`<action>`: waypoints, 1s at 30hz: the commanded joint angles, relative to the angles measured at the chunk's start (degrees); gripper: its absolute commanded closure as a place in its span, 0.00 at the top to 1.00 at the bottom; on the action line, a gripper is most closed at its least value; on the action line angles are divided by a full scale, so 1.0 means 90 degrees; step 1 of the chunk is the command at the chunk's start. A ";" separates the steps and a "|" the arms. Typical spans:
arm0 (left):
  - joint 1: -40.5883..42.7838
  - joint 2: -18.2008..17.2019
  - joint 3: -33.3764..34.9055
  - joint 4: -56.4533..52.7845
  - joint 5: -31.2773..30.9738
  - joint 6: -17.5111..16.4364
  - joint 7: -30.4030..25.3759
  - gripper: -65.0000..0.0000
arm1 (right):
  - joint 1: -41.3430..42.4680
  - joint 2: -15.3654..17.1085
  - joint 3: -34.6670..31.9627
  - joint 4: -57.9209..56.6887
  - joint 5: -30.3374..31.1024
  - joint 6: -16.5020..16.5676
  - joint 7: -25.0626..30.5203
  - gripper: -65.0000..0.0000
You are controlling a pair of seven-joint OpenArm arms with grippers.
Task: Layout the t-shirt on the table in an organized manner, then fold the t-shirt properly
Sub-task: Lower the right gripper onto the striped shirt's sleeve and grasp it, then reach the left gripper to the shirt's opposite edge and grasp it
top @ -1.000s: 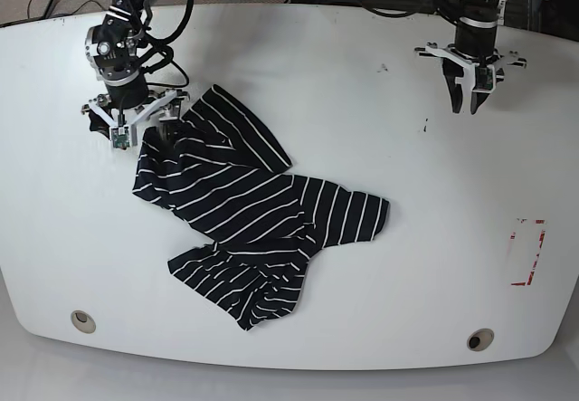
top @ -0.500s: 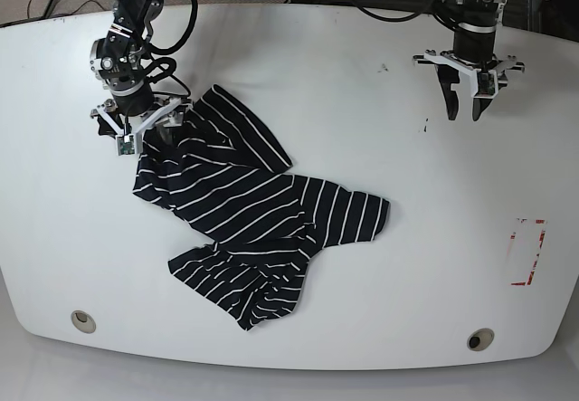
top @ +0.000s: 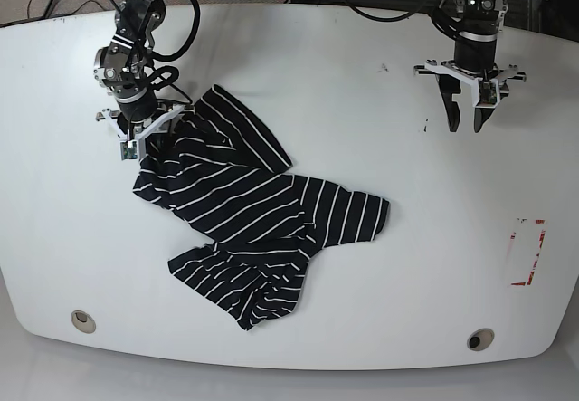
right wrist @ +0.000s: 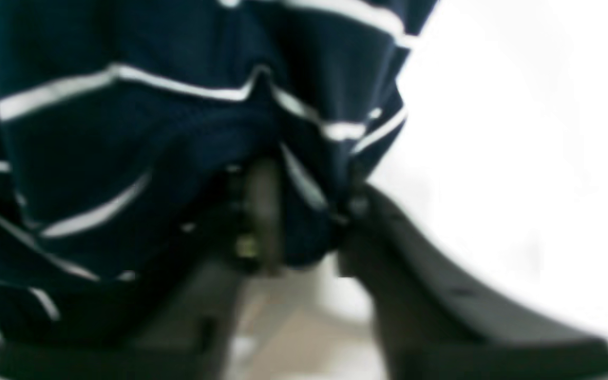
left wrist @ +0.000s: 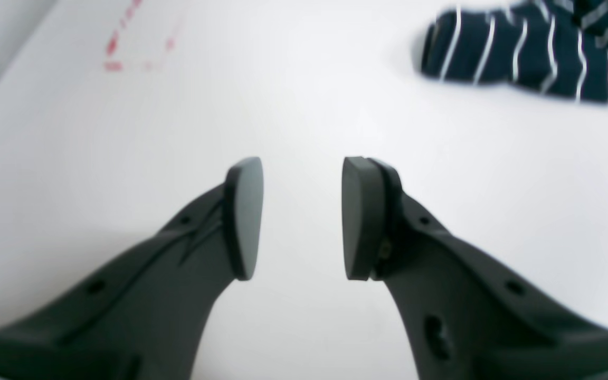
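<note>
T-shirt [top: 253, 215] crumpled on table [top: 362, 283]; right hand [top: 147, 134] pinching its upper edge; left hand [top: 465, 116] spread, well apart.

My base camera looks down from high above on the whole bench [top: 362, 30]. My left wrist camera rides behind my left end effector [left wrist: 301, 216], facing along it over bare bench toward the t-shirt [left wrist: 531, 47]. My right wrist camera sits very near, blurred, against the same t-shirt.
</note>
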 commanded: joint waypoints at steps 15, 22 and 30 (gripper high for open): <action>-0.1144 0.0012 0.0557 0.0089 -0.0056 0.0014 0.1140 0.36 | -0.0621 0.0011 -0.0042 0.2000 0.0026 -0.0039 -0.0072 0.00; -0.2023 0.0012 0.1045 -0.0204 -0.0056 0.0014 0.1707 0.36 | -0.0777 0.0011 -0.0042 0.2547 0.0026 0.0000 -0.0189 0.00; -0.3126 0.0256 0.1397 -0.0995 -0.0065 0.0014 0.1756 0.53 | -0.0787 0.0011 -0.0052 0.2664 0.0026 0.0000 -0.0189 0.00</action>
